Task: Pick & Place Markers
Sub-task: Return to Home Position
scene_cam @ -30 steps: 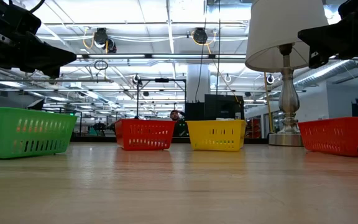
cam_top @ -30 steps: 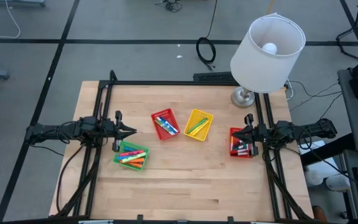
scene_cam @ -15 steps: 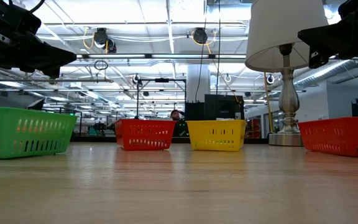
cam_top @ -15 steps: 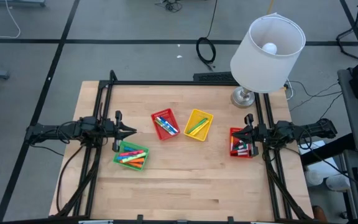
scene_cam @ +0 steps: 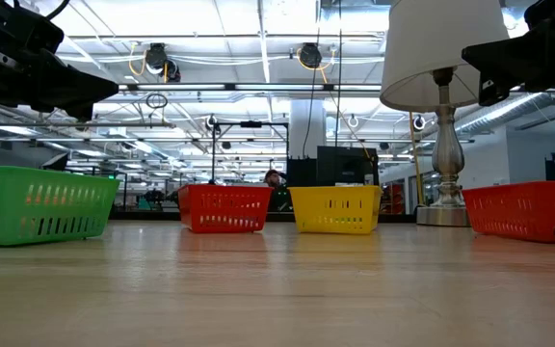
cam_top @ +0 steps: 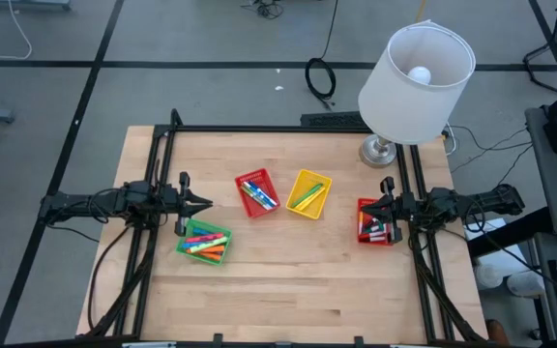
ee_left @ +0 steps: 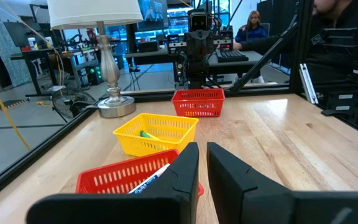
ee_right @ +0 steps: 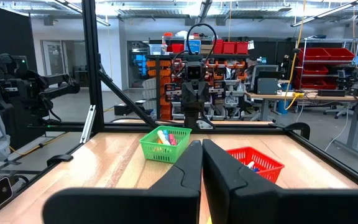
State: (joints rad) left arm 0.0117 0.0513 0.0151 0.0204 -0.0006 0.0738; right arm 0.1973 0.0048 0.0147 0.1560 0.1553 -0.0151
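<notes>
Markers lie in four mesh baskets on the wooden table. The green basket [cam_top: 204, 243] holds several bright markers [ee_right: 165, 137]. The middle red basket [cam_top: 257, 193] holds blue and white markers [ee_left: 151, 182]. A green marker [ee_left: 145, 133] lies in the yellow basket [cam_top: 309, 193]. The right red basket [cam_top: 375, 222] holds several more. My left gripper [cam_top: 207, 203] hovers level just beyond the green basket, its fingers [ee_left: 188, 163] nearly together with nothing between them. My right gripper [cam_top: 371, 207] hangs shut over the right red basket, holding nothing.
A table lamp with a white shade [cam_top: 416, 72] stands at the far right corner on a metal base [cam_top: 380, 150]. Black frame rails [cam_top: 259, 128] run along the table's far, left and right sides. Bare wood [cam_top: 298, 290] lies near the front edge. People sit beyond the table [ee_left: 253, 25].
</notes>
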